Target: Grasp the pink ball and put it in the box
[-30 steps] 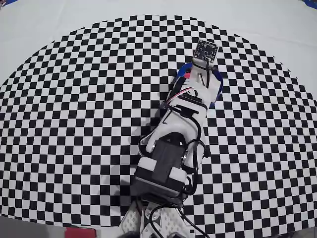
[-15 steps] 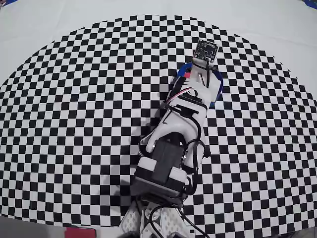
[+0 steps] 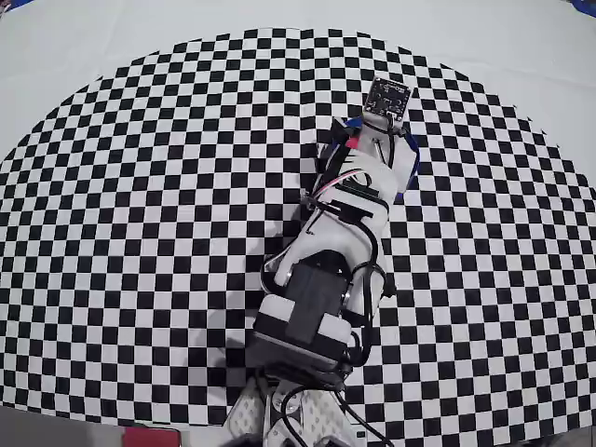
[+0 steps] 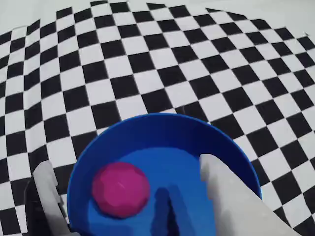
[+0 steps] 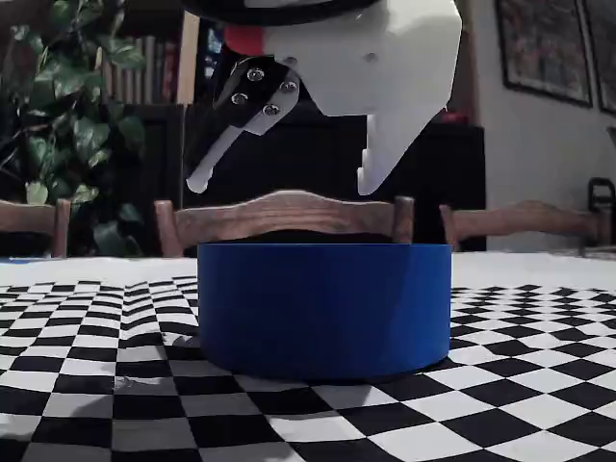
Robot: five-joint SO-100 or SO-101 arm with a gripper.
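The pink ball lies inside the box, toward nine o'clock in the wrist view. The gripper hangs released and empty just above the rim. A low withdrawal could let a finger catch the wall and drag the box across the bench.

No writing, label, brand, number or sign can be read in any view; the book spines on the shelf behind are too blurred to make out.
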